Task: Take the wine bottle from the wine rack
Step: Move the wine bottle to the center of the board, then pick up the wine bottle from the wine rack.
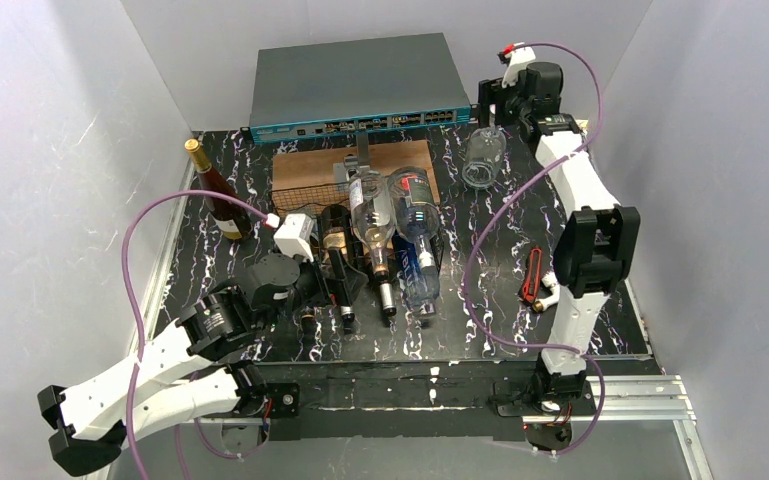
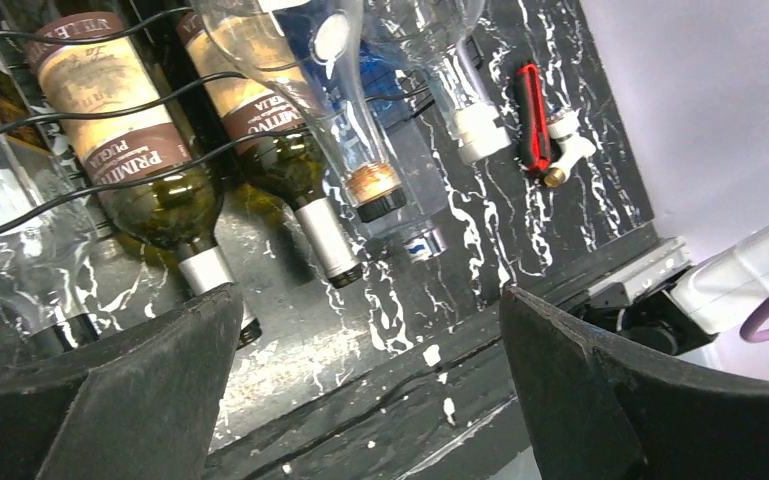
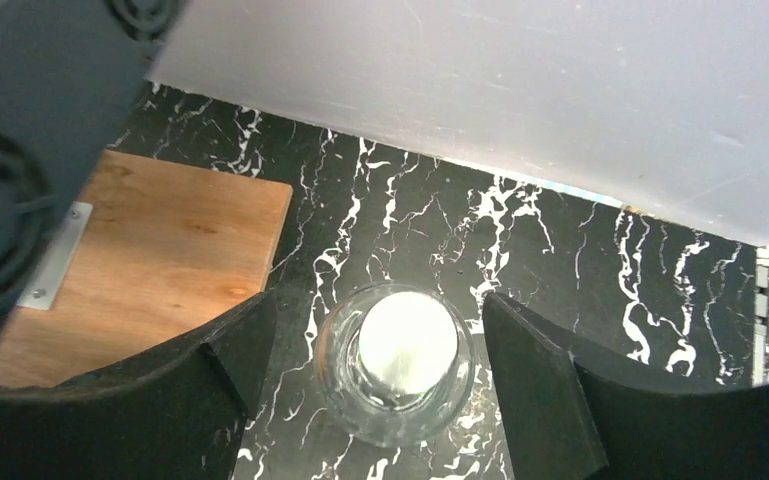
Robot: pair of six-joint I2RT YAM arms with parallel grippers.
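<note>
Wide-spread black fingers (image 2: 160,380) of the left gripper (image 2: 370,300) fill the bottom of the left wrist view, released and grasping nothing. Just beyond them lie two dark green wine bottles, the nearer (image 2: 150,150) and its neighbour (image 2: 270,110), held under the wires of the wine rack (image 1: 310,190). Both long axes run front to back, with the capped necks pointing at the near table edge and so toward this gripper. Further to the right on the rack lie a clear corked bottle (image 2: 355,150) and a white-capped clear bottle (image 2: 440,60), aligned the same way. The right gripper (image 3: 377,300) hangs at the far rear corner, its fingers apart on either side of a clear glass (image 3: 395,365) bottle, well away from the rack. Judgement: the left arm is the nearer, and a neck-end approach along the bottle axis is indicated. The surface is a black marbled tabletop (image 1: 500,250). Room is tight: the bottles lie side by side, an upright wine bottle (image 1: 215,190) stands left of the rack, and a red utility knife lies to its right.
</note>
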